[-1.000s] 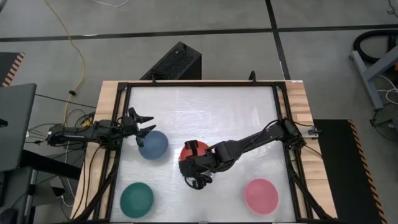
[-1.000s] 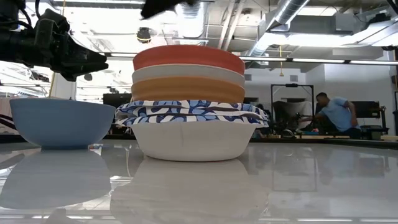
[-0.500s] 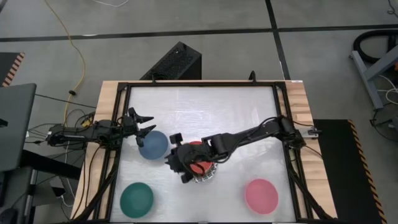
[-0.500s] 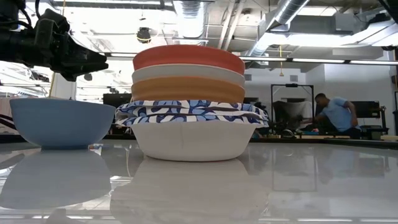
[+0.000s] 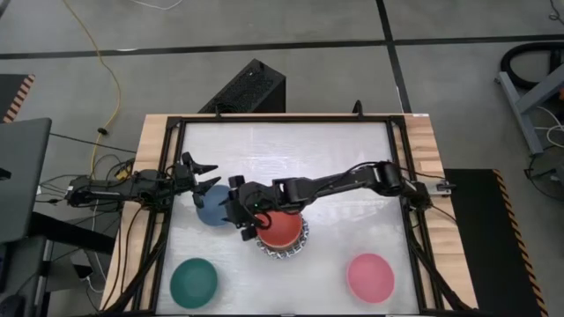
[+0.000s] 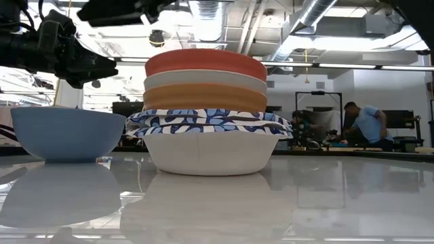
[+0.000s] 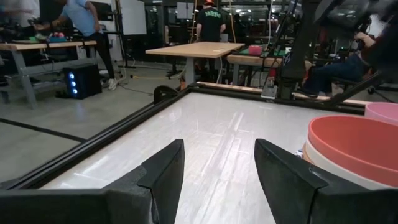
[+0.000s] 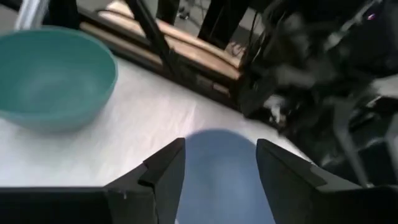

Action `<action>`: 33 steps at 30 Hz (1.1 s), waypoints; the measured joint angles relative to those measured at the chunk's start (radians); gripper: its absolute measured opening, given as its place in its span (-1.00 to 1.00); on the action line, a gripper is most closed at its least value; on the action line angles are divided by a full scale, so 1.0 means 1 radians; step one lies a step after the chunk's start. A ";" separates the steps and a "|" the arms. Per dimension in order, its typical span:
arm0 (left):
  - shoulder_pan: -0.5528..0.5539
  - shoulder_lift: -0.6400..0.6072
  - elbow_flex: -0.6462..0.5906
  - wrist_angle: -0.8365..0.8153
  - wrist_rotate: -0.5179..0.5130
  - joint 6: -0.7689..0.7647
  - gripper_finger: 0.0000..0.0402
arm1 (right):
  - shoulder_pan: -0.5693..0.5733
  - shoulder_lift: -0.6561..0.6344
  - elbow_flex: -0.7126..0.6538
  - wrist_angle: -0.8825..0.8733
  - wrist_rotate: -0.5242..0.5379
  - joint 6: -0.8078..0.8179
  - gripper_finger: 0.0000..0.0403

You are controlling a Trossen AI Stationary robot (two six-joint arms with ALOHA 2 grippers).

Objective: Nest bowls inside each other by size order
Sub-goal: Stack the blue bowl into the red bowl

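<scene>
While stretched across the stack, right claw hangs open above the slate-blue bowl.

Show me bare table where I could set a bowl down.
Free: the far half beyond the stack, and the strip between green bowl and pink bowl. Crowded: around the slate-blue bowl, where left gripper and right gripper meet.

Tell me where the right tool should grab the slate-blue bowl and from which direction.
Grip the rim of the slate-blue bowl from above, one finger inside and one outside the wall. It sits upright and open-topped, and the open right tool hovers over its edge nearest the stack.
</scene>
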 joint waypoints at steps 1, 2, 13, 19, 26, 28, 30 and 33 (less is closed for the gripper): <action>0.000 0.000 0.000 0.000 0.000 0.000 -0.08 | -0.004 0.010 -0.001 0.021 -0.022 0.000 0.08; 0.000 0.000 0.000 0.000 0.000 0.000 -0.08 | -0.009 0.027 0.000 0.059 -0.043 -0.001 0.08; 0.000 0.000 0.000 0.000 0.001 0.000 -0.08 | -0.017 0.104 -0.002 0.121 -0.128 0.007 0.06; 0.000 0.000 0.000 0.000 0.001 0.000 -0.08 | -0.017 0.127 0.001 0.186 -0.126 0.019 0.06; 0.000 0.000 0.000 0.000 0.003 0.000 -0.08 | -0.018 0.116 0.000 0.157 0.018 0.158 0.06; 0.000 0.000 0.000 0.000 0.002 0.000 -0.08 | -0.021 0.109 0.001 0.150 0.084 0.192 0.06; 0.000 0.000 0.000 0.000 0.002 0.000 -0.08 | -0.023 0.100 0.003 0.128 0.145 0.218 0.06; 0.000 0.000 0.000 0.000 0.002 0.000 -0.08 | -0.029 0.095 0.024 0.097 0.193 0.268 0.06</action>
